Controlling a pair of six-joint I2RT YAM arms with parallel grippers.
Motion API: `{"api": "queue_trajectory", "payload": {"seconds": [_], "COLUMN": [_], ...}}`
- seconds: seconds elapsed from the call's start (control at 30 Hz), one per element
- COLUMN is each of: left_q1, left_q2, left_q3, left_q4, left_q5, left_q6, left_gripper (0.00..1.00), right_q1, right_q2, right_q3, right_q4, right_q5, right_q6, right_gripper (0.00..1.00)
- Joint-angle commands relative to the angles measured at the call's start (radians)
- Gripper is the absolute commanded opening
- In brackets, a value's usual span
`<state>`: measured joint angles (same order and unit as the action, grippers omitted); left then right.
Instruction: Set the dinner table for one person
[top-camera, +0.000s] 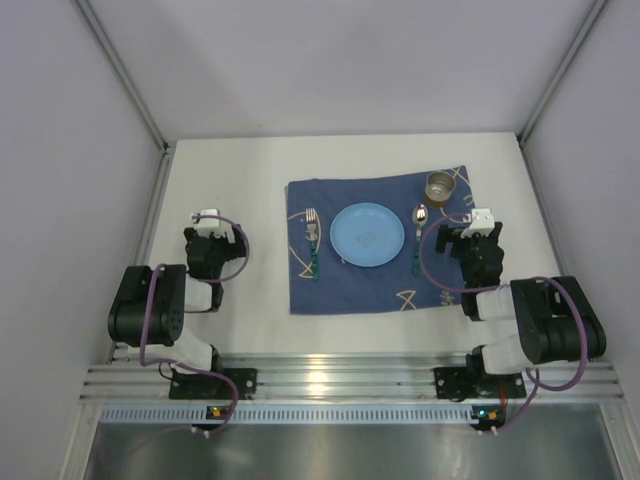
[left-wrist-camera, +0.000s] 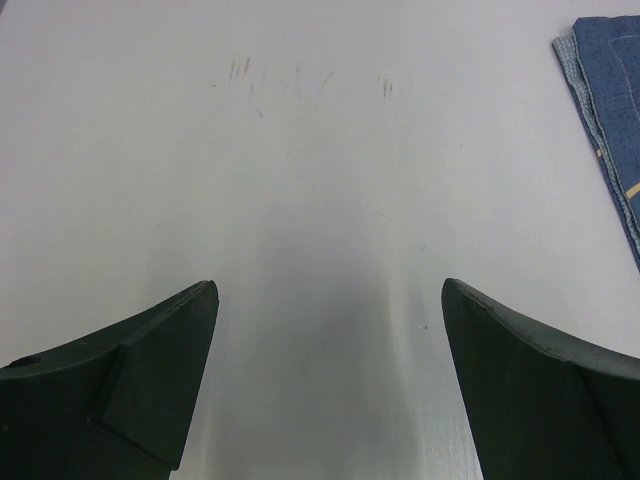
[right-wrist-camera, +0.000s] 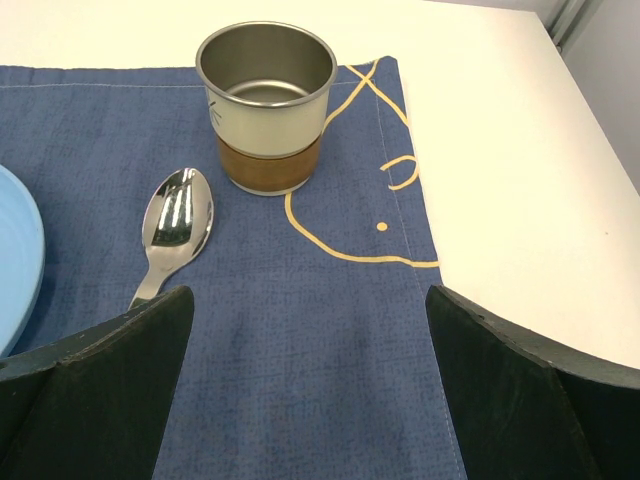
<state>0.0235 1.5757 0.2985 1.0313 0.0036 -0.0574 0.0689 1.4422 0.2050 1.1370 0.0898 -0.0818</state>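
1. Task status: judging by the layout, your place setting looks complete; plate (top-camera: 367, 234) lies mid-cloth, fork (top-camera: 312, 240) just to its left, spoon (right-wrist-camera: 178, 215) just to its right, cup (right-wrist-camera: 265, 100) at the far right corner; nothing appears left to place, and what remains is probably only parking the arms.
2. Left gripper (left-wrist-camera: 330, 290): jaws spread wide; nothing between them, nothing held; only bare white tabletop shows beneath, and you cannot tell from these views whether the fingers touch it.
3. Right gripper (right-wrist-camera: 310, 295): jaws likewise wide apart; empty; poised over the right part of the cloth, on the near side of the cup and spoon, touching neither.
4. Cup: metal, upright, empty as far as its interior shows, a brown band round its lower part; stands just beyond the spoon's bowl and apart from it.
5. Spoon: bowl up, handle running back toward the right gripper's left finger.
6. Cloth (top-camera: 310, 290): dark blue with yellow line print; lies flat under every item; its left edge shows at the right of the left wrist view.
7. Dinner table (top-camera: 230, 180): the white top carrying the cloth, which sits centre-right on it; the left arm stands over its bare part, well apart from the setting.
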Motion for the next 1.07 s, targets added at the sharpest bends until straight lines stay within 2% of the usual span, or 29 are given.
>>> {"api": "queue_trajectory", "payload": {"seconds": [0.0,0.73,1.03], "left_q1": [-0.002,-0.002,0.0], "left_q2": [-0.006,-0.006,-0.006], "left_q3": [0.017,0.016,0.017], "left_q4": [0.059,0.059,0.059], "left_q5": [0.015,0.015,0.015], "left_q6": [0.001,0.001,0.001], "left_gripper": [0.98,0.98,0.99], "right_q1": [-0.011,-0.011,-0.037], "right_q2": [0.006,0.006,0.009], "right_q3": [0.025,0.027,0.051], "right_q4": [0.07,0.069,0.018], "right_q5": [-0.002,-0.002,0.002], "right_q6": [0.017,0.017,0.053], "right_gripper": [1.0,1.0,1.0]}}
